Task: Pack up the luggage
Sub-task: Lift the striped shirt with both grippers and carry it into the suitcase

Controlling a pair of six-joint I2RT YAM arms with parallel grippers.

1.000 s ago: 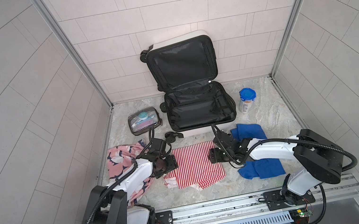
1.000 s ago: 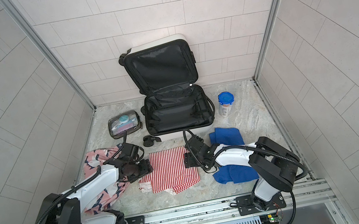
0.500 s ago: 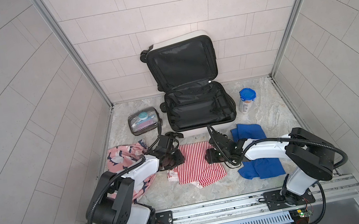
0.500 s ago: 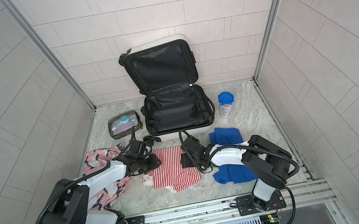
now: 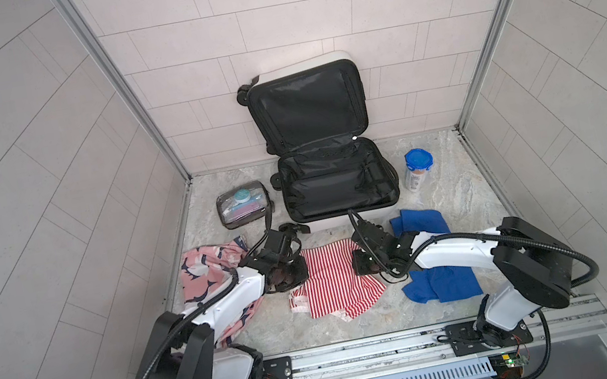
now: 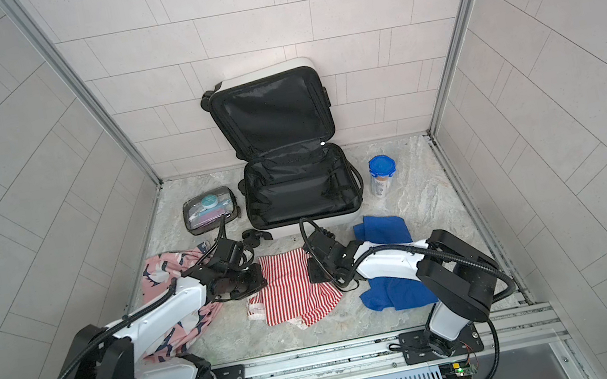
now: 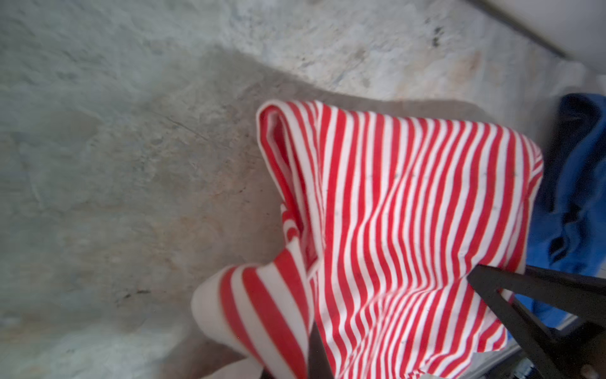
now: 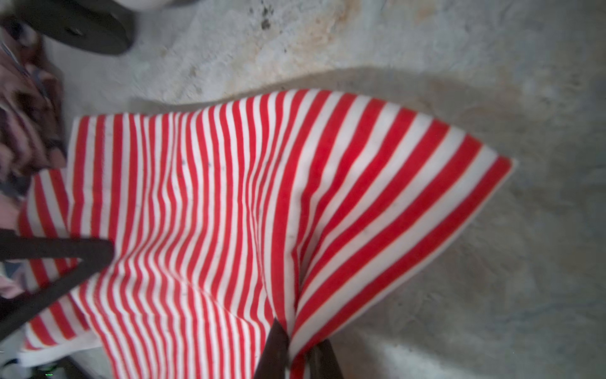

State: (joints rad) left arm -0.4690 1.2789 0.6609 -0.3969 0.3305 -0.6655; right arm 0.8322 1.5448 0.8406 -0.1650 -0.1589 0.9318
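The step in hand looks like lifting the striped shirt (image 5: 332,278), low in the middle of both top views, to carry it into the suitcase (image 5: 341,220). The suitcase lies open just above the shirt, with nothing inside and its lid leaning on the tiled back wall (image 5: 306,21). The right gripper (image 8: 296,357) is clenched on a fold of the shirt. The left gripper (image 7: 314,354) is closed too, probably on the opposite edge, though its view is blurred. Next, both arms should rise together and clear the suitcase rim. The floor (image 5: 454,193) is pale marbled stone, with grey side walls (image 5: 15,165) close by.
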